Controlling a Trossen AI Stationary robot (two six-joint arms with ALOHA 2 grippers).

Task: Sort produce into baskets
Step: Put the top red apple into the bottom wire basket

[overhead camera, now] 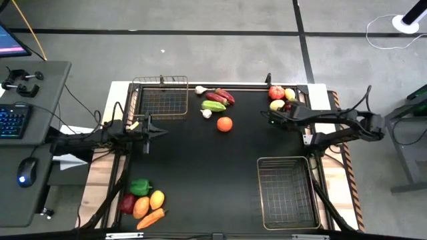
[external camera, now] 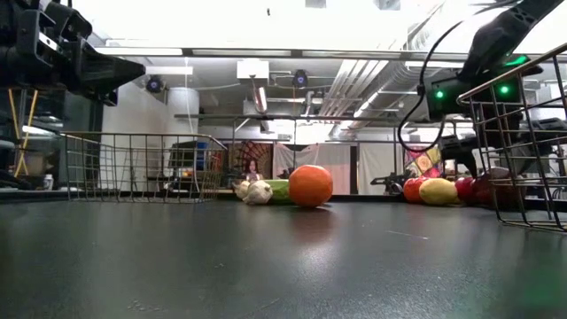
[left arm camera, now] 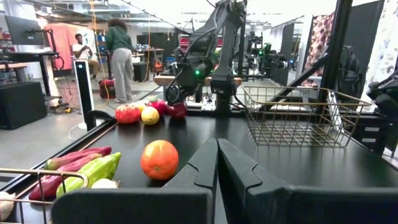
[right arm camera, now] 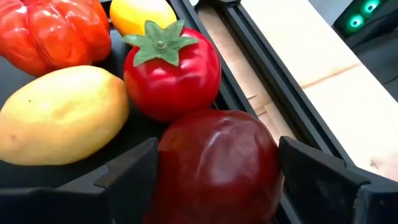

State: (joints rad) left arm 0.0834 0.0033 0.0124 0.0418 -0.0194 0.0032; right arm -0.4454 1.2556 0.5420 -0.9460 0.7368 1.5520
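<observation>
My right gripper [right arm camera: 216, 155] is at the table's far right corner, tilted downward and open. Its fingers stand on either side of a dark-red apple [right arm camera: 214, 165] [left arm camera: 178, 110]. Beside that apple lie a red tomato [right arm camera: 171, 71], a yellow lemon [right arm camera: 59, 115] and a red pepper [right arm camera: 53, 31]. My left gripper [overhead camera: 162, 131] [left arm camera: 217, 152] is shut and level above the table's left side, holding nothing. An orange [overhead camera: 225, 124], a cucumber [overhead camera: 213, 105], dark-red pieces [overhead camera: 220, 97] and garlic [overhead camera: 206, 113] lie on the far middle of the table. My right gripper comes at the dark-red apple slanting down from the near right. One finger [right arm camera: 134, 171] stands close against the apple's side [right arm camera: 171, 168]. I cannot tell whether it touches. The apple rests on the table beside the raised table edge.
The small coppery-rimmed basket [overhead camera: 160, 80] stands at the far left, the larger basket [overhead camera: 259, 190] at the near right. A green pepper [overhead camera: 139, 187], a carrot [overhead camera: 151, 218] and other produce lie at the near left. People stand in the room beyond.
</observation>
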